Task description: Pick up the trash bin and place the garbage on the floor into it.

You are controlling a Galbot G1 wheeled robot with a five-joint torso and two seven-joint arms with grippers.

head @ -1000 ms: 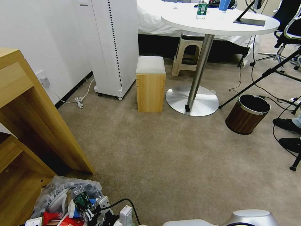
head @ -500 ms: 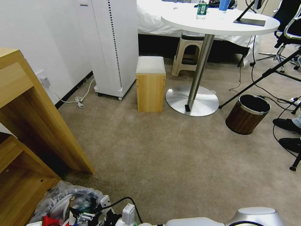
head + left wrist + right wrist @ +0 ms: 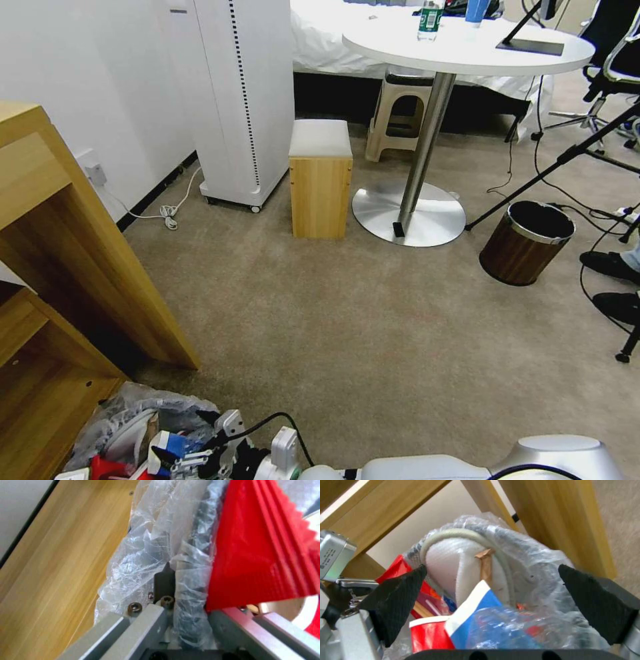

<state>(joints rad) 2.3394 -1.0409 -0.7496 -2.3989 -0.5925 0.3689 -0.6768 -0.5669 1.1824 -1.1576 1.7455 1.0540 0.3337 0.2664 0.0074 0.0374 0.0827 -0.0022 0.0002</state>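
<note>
While the left tool (image 3: 186, 585) pinches the bag-lined rim of the trash bin (image 3: 143, 417) beside the wooden shelf (image 3: 60, 280), right tool (image 3: 493, 602) spread wide above it, white slipper (image 3: 453, 562), blue-white carton (image 3: 476, 605) inside.

**Bin at seven o'clock, beside the shelf**

The trash bin (image 3: 143, 427) sits on the floor (image 3: 373, 333) at seven o'clock, against the wooden shelf (image 3: 60, 280) at nine. The stool (image 3: 321, 179) stands at twelve, the counter (image 3: 467, 47) at one, the wood-grain bin (image 3: 517, 253) at two.
</note>
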